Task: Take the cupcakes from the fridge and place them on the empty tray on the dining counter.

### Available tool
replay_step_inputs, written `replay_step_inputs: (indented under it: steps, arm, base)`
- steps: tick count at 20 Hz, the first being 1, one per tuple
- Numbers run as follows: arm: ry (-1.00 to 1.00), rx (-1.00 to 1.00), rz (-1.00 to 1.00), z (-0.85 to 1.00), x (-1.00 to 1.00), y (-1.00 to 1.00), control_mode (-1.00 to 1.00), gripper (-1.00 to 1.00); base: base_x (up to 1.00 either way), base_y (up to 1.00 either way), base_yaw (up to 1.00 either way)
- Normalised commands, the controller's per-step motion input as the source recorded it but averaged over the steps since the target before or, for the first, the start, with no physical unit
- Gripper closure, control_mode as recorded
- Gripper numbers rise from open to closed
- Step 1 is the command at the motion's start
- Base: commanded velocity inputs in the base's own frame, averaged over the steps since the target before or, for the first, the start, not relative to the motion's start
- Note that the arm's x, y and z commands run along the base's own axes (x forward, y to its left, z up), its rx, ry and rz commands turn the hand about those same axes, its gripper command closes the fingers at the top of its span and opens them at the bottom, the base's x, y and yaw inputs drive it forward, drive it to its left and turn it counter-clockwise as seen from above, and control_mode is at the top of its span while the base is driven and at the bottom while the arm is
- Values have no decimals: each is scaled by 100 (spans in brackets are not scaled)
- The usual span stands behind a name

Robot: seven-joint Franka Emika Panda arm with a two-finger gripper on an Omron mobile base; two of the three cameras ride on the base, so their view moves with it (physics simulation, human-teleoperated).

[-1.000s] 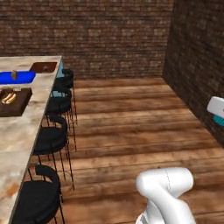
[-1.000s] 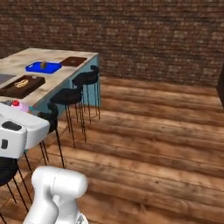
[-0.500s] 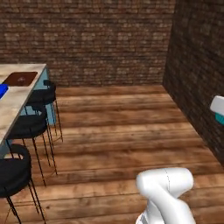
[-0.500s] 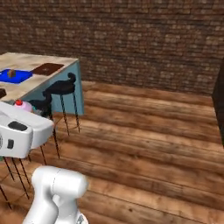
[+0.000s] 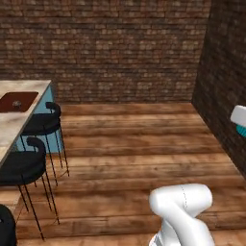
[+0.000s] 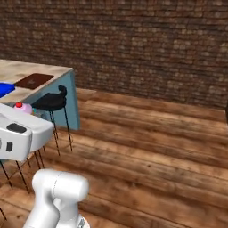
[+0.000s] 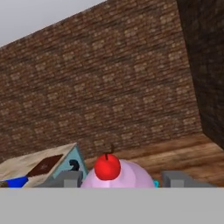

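My gripper (image 7: 120, 180) is shut on the pink-frosted cupcake (image 7: 127, 171), which has a red cherry on top and a teal wrapper; grey fingers (image 7: 65, 178) flank it on both sides. From the right base camera, the same cupcake (image 6: 23, 108) pokes up above the white hand at the left edge. The reddish-brown tray (image 5: 17, 101) lies at the end of the dining counter (image 5: 10, 126), far to the left of the hand, and it is empty, with only a small dark round mark on it. That tray (image 6: 34, 80) also appears in the right base view. The fridge is out of view.
A blue board (image 6: 3, 89) lies beside the tray. Black stools (image 5: 44, 126) (image 6: 52, 101) line the counter's side. Wooden floor stretches to a brick wall (image 5: 120, 48), and a dark brick wall (image 5: 226, 77) closes the right side.
The whole picture has shifted as the base moves: counter and stools slide left and grow larger. The gripper keeps the same grip on the pink cupcake.
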Motion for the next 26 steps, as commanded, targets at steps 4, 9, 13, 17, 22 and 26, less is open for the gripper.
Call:
replay_step_inputs:
  steps: [4,9,13,17,22,26]
  arm:
    - [0,0,0,0,0,0,100,100]
    - [0,0,0,0,0,0,100,100]
    - [0,0,0,0,0,0,100,100]
    - [0,0,0,0,0,0,100,100]
    - [0,0,0,0,0,0,100,100]
    - [0,0,0,0,0,0,100,100]
  base:
    - [100,0,15]
    - [100,0,11]
    - [100,1,14]
    - [100,3,30]
    - [100,0,60]
    - [100,0,69]
